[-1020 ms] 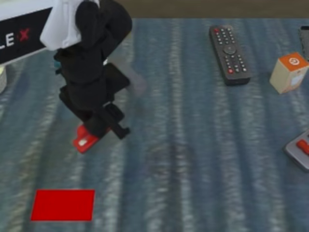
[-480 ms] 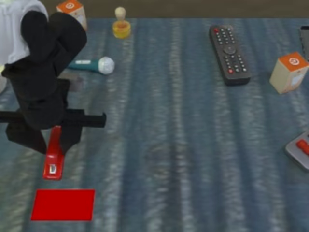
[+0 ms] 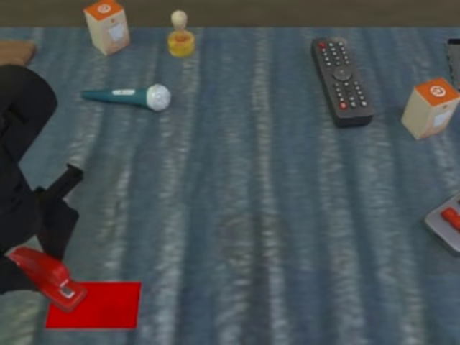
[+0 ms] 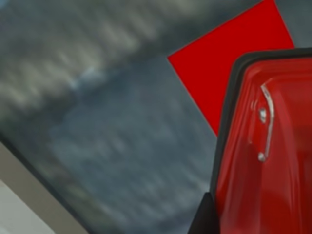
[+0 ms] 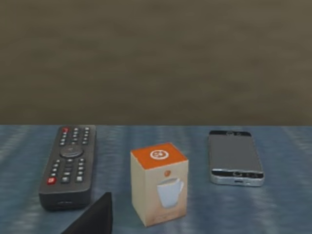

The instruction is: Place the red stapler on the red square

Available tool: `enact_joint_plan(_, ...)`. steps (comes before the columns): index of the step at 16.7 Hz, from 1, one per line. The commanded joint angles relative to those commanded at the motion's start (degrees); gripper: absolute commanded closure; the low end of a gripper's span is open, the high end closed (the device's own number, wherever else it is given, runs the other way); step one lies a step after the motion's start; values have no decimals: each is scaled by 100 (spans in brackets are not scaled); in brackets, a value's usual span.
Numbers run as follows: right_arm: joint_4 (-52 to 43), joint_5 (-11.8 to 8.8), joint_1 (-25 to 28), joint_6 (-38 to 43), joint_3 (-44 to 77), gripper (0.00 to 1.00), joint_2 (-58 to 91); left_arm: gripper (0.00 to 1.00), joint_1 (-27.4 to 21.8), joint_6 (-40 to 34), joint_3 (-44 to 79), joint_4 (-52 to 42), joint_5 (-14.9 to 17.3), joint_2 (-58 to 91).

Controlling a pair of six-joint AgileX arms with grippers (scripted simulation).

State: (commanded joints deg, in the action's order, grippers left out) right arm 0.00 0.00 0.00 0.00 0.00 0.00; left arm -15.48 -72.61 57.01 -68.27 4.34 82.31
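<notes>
The red stapler hangs tilted at the table's front left, with my left gripper shut on its rear part. Its silvery-patched end reaches over the left edge of the red square. In the left wrist view the stapler fills the picture's right side, a black finger runs along it, and a corner of the red square lies beyond. My right arm is outside the top view; its wrist view shows only one finger, set off to the side.
A black remote, an orange-topped box and a grey device with a red button lie at the right. A phone rests near them. At the back left are another box, a yellow-based stamp and a teal microphone.
My left arm swung toward the table's front left, carrying the stapler from the middle left to over the red square's edge. The box, stamp and microphone came into view.
</notes>
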Motion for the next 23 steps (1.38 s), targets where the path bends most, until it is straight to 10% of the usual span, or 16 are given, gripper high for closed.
enact_joint_plan(8, 0, 0, 0, 0, 0, 0, 0, 100, 520, -2601, -845, 894, 746, -1047)
enact_joint_plan(23, 0, 0, 0, 0, 0, 0, 0, 100, 227, -3004, -1771, 2731, 726, -239)
